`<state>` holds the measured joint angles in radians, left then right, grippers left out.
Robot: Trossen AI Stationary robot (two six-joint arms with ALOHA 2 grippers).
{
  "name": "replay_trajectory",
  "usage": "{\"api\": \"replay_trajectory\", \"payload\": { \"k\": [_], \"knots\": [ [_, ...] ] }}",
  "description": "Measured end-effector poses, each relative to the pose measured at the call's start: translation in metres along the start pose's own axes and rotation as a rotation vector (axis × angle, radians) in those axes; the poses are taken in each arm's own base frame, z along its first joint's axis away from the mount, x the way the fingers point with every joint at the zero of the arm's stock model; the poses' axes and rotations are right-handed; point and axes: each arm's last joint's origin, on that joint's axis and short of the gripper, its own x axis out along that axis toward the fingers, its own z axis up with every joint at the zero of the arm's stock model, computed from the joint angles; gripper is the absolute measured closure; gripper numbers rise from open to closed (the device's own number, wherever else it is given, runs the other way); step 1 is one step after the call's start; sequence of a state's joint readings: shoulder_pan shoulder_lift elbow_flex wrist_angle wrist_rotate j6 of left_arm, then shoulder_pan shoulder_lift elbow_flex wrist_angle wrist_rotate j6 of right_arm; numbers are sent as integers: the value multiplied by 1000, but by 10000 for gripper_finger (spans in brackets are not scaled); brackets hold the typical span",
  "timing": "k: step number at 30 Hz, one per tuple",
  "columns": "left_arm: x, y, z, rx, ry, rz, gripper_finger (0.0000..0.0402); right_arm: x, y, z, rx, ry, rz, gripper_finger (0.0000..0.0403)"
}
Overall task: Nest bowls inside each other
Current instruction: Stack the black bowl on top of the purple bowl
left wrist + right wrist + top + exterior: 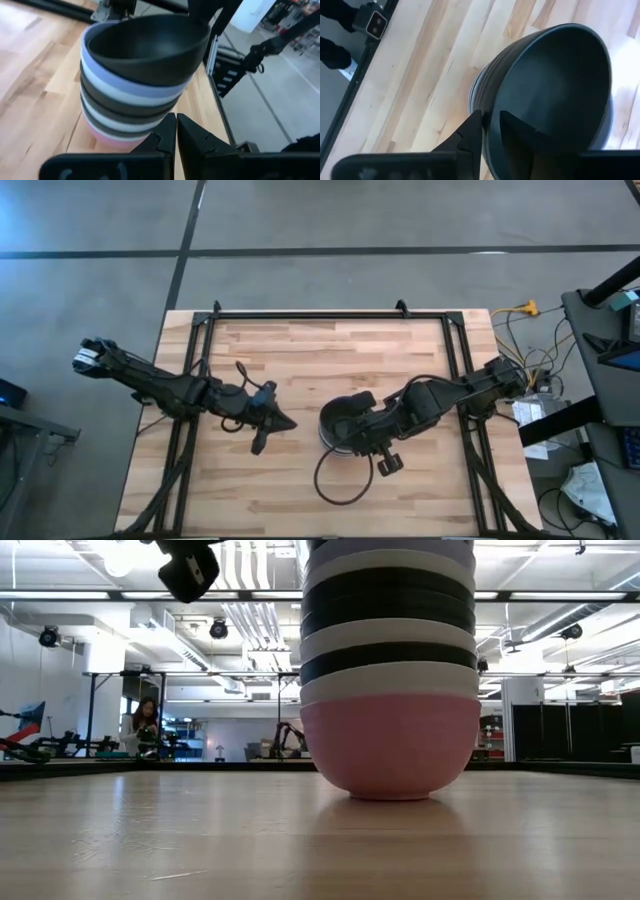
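Note:
A stack of nested bowls (337, 423) stands in the middle of the table on the base of its pink bottom bowl (390, 745). Above the pink bowl come white and black bowls, then a lavender one (125, 87). A black bowl (150, 42) sits tilted on top. My right gripper (490, 120) reaches in from the table's right and is shut on that top bowl. My left gripper (176, 130) is shut and points at the stack from its left, a short way off it (285, 422). My right gripper pinches the rim of the top black bowl (492, 107), one finger (520, 131) inside the bowl and the other finger (472, 131) outside its wall. It comes slanting down from the table's right. The bowl is tilted and lies in the lavender bowl below it.
A black cable loop (335, 480) of my right arm hangs above the wood just near of the stack. Black frame rails (330, 313) run along the far, left and right sides of the table. Bare wood lies on the far and near-left sides. A person (145, 725) is far off in the room.

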<state>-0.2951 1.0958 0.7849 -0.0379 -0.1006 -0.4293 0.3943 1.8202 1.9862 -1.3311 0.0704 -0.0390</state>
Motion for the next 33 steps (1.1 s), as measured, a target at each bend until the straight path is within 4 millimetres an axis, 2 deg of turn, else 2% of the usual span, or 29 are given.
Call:
{"api": "replay_trajectory", "payload": {
  "k": [9, 17, 28, 33],
  "knots": [
    [0, 3, 4, -10, -32, 9, 402, 8, 1, -2, -32, 29, 3, 390],
    [0, 3, 5, -18, -35, 7, 402, 13, 3, -5, -58, 73, -2, 393],
    [0, 3, 5, -18, -35, 7, 402, 31, 7, -14, -116, 151, 5, 393],
    [0, 3, 5, -19, -35, 8, 402, 34, 7, -16, -111, 166, 5, 380]
  ]
}}
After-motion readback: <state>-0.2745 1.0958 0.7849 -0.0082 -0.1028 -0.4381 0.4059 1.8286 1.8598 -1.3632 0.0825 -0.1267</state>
